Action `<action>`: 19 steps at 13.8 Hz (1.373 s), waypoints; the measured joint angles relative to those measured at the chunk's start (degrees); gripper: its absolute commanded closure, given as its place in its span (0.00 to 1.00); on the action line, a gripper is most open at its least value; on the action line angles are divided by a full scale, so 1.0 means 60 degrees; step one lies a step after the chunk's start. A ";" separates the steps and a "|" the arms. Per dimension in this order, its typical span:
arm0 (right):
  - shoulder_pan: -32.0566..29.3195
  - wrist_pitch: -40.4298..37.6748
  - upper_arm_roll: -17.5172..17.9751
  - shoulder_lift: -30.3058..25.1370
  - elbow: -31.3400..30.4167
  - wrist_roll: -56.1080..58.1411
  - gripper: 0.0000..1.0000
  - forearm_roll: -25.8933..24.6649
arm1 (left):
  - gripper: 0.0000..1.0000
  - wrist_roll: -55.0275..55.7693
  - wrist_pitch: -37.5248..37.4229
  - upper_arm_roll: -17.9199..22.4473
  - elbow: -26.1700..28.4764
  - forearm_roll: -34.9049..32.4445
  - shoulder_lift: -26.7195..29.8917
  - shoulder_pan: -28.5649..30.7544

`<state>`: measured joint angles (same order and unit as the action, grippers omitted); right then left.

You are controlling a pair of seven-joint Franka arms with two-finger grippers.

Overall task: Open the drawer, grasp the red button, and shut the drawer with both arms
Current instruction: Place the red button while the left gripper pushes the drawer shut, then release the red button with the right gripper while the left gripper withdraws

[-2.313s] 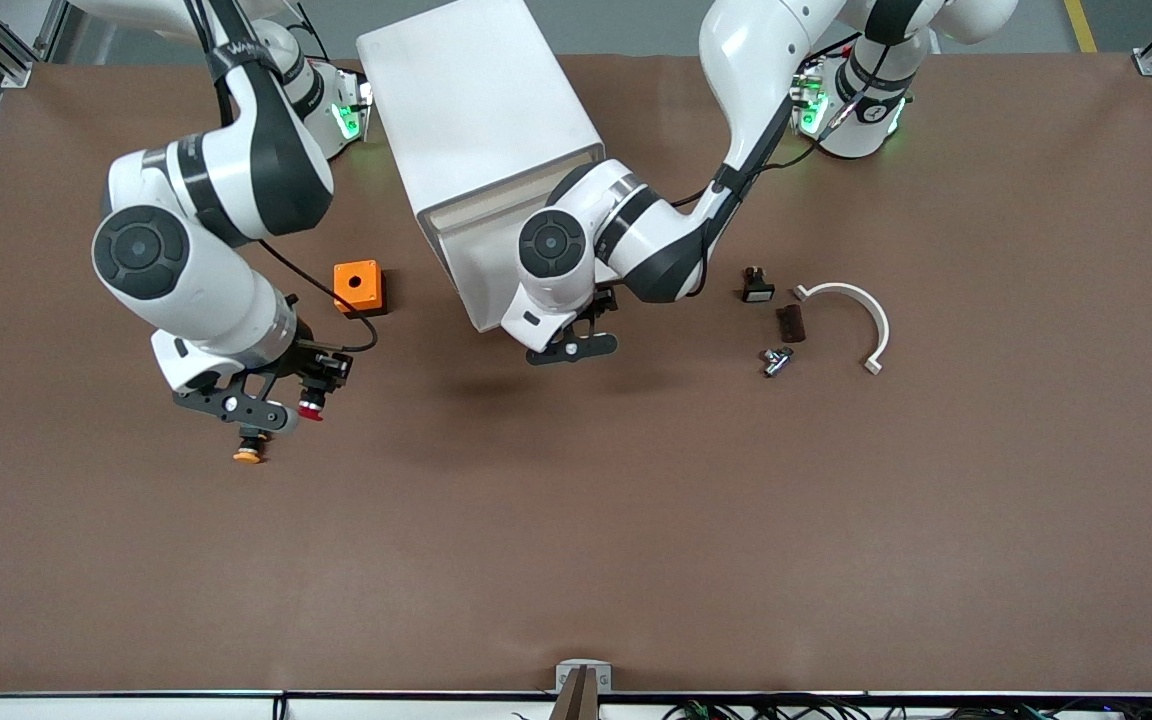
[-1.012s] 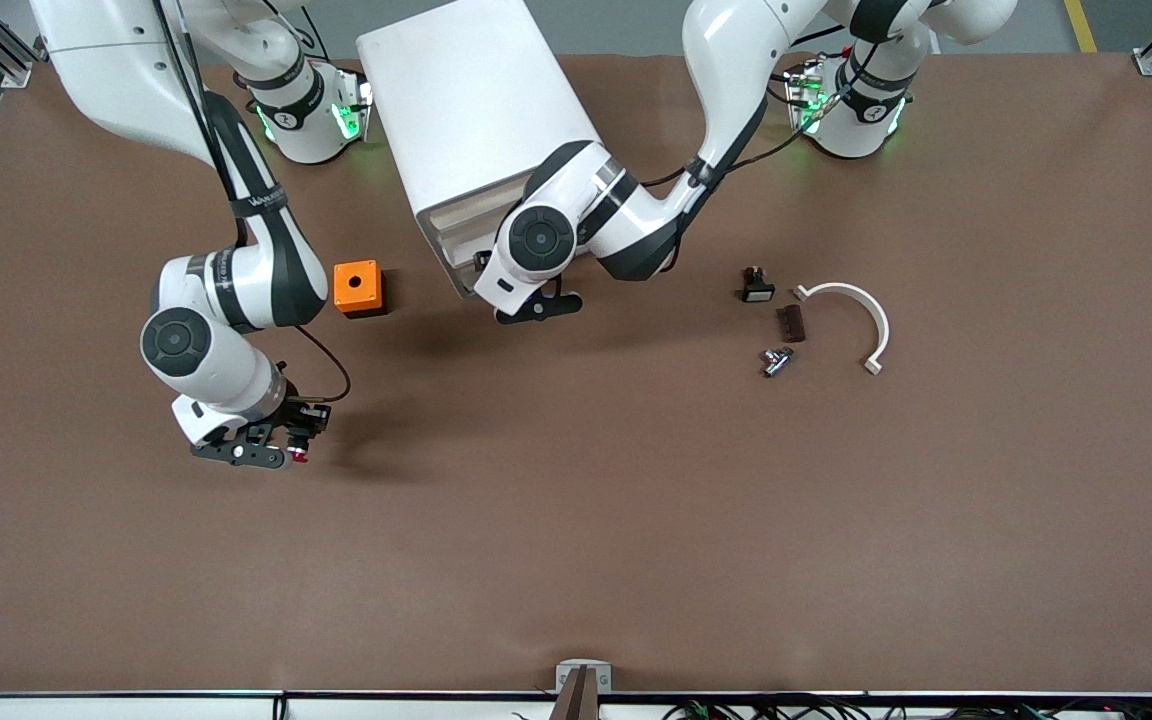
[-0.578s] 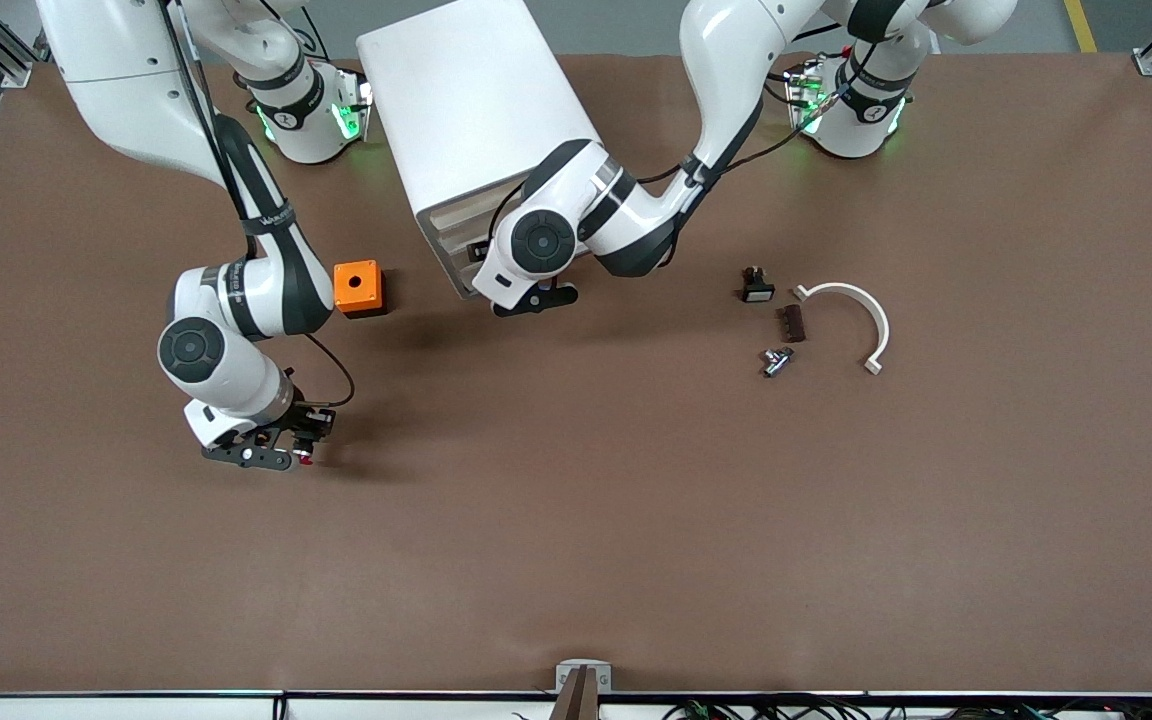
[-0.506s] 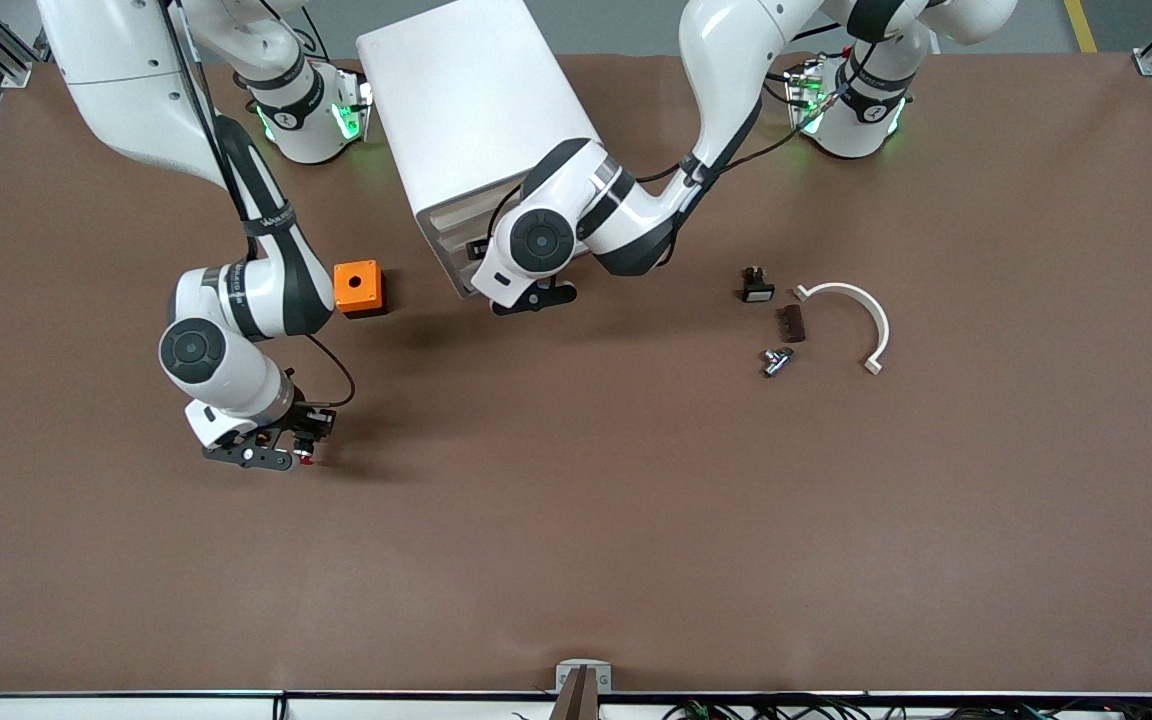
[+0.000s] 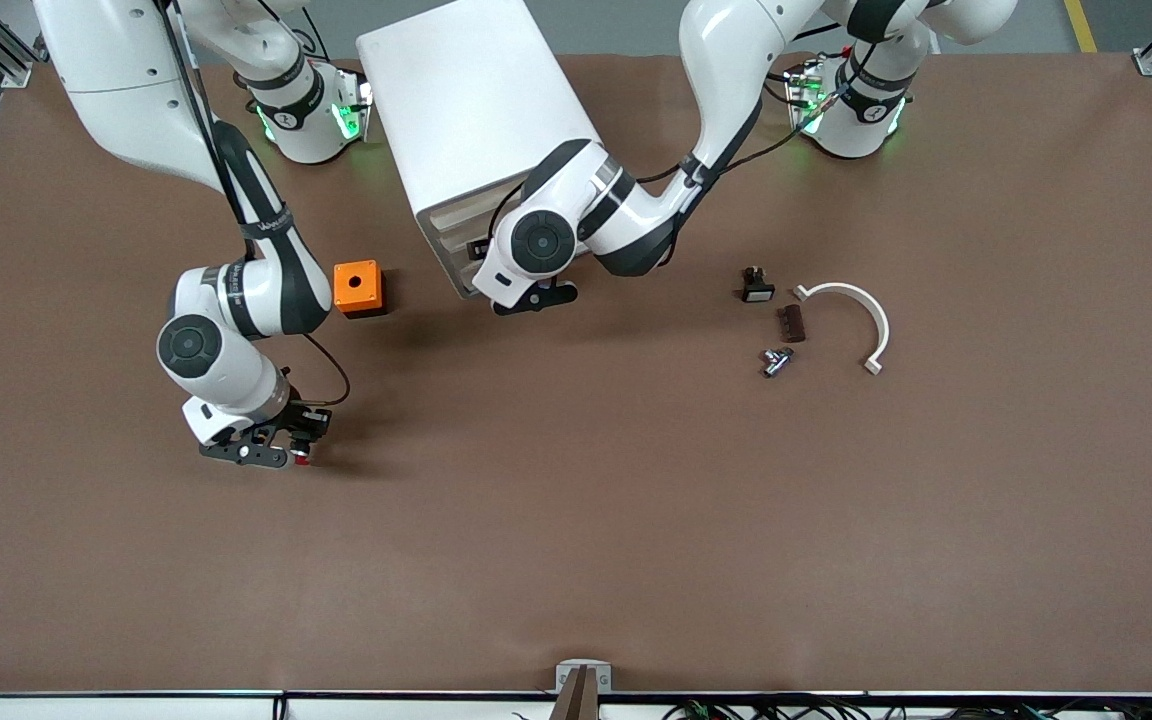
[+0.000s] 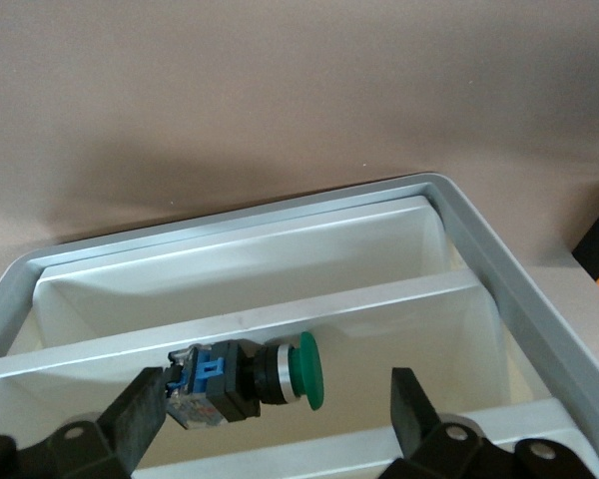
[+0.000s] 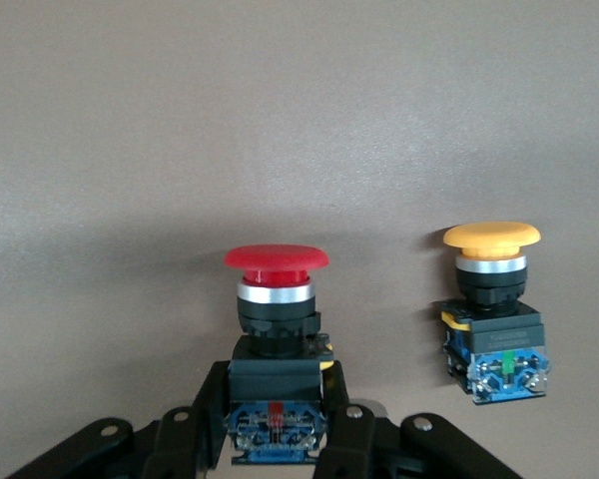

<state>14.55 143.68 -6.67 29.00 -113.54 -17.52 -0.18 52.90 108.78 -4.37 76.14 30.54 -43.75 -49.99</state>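
Note:
The red-capped button (image 7: pixel 277 257) is clamped by its black body between my right gripper's (image 7: pixel 277 429) fingers, low over the table toward the right arm's end; its cap shows in the front view (image 5: pixel 304 458) beside my right gripper (image 5: pixel 271 448). The white cabinet (image 5: pixel 476 110) stands at the back. Its drawer (image 5: pixel 452 262) sits almost flush with the cabinet front. My left gripper (image 5: pixel 534 297) is at that front, open. In the left wrist view the drawer's (image 6: pixel 280 205) compartments show, with a green-capped button (image 6: pixel 250 371) between my left gripper's (image 6: pixel 275 414) spread fingers.
A yellow-capped button (image 7: pixel 491 299) sits on the table beside the red one. An orange cube (image 5: pixel 356 287) with a round hole stands near the cabinet. A small black part (image 5: pixel 757 286), a brown piece (image 5: pixel 791 322), a metal fitting (image 5: pixel 776 360) and a white curved strip (image 5: pixel 861 310) lie toward the left arm's end.
My left gripper has pushed the drawer back into the cabinet. My right gripper has come down low over the table with the red button. In the last half second little moved.

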 measured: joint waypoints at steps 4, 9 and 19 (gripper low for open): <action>-0.0094 0.0027 0.0000 0.0035 -0.0034 0.0004 1.00 0.0000 | 0.01 0.0000 0.0027 0.0000 -0.0085 0.0004 0.0208 0.0609; -0.0096 0.0203 0.0004 0.0199 -0.0049 0.0004 1.00 0.0000 | 0.01 -0.0004 0.0025 0.0008 -0.0111 -0.0291 0.0767 0.1889; -0.0096 0.0179 0.0038 0.0263 -0.0049 -0.0004 0.00 0.0000 | 0.01 -0.0121 -0.0245 0.0004 -0.0111 -0.2149 0.1487 0.3429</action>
<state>13.97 144.76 -6.45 30.58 -113.83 -17.54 -0.18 52.18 107.31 -4.34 75.47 17.64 -34.83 -29.42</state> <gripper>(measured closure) 0.040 0.004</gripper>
